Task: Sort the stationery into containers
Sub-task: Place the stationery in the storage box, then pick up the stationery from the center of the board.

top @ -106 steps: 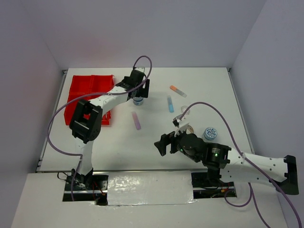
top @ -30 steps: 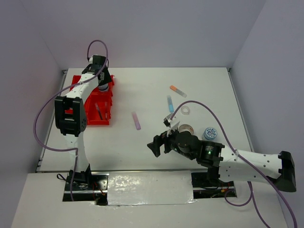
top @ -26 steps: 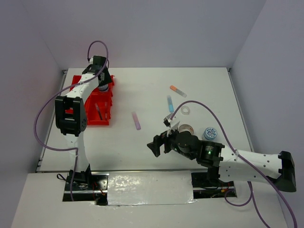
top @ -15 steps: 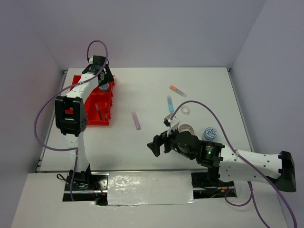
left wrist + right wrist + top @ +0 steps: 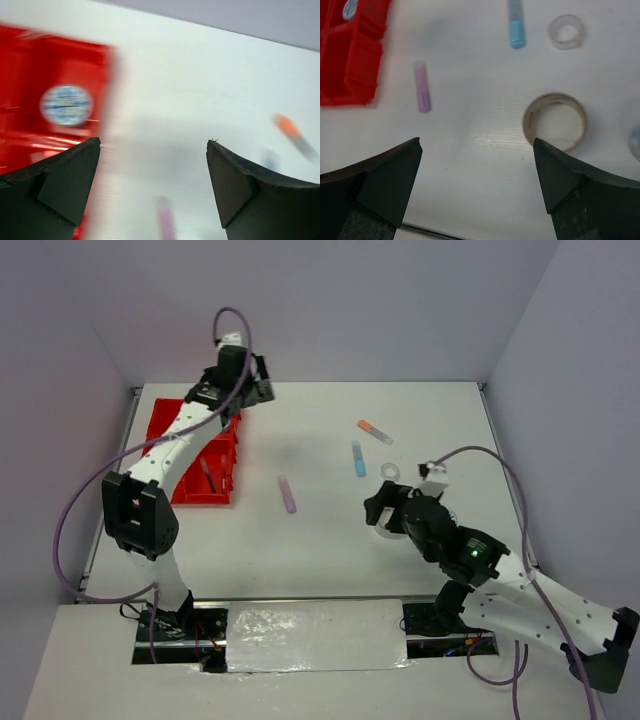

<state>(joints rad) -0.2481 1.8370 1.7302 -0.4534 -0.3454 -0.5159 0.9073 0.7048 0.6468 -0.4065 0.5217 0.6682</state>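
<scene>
The red tray (image 5: 160, 426) sits at the far left and holds a blue-lidded tub (image 5: 66, 104) in a back compartment. My left gripper (image 5: 258, 388) hovers open and empty past the tray's right edge (image 5: 102, 100). On the table lie a purple marker (image 5: 287, 494), a light-blue marker (image 5: 358, 458), an orange-capped marker (image 5: 375, 431) and a small clear tape ring (image 5: 390, 472). My right gripper (image 5: 477, 140) is open above bare table, with a larger tape roll (image 5: 554, 121) just beyond its right finger. A second tub (image 5: 636, 142) shows at the right edge.
A thin pen (image 5: 207, 475) lies in a near compartment of the tray. Grey walls close in the table on three sides. The right arm's body (image 5: 470, 555) crosses the near right of the table.
The left gripper opened, left the tub in the tray and swung up and to the right. The right arm moved right and farther out, over the tape rolls.
</scene>
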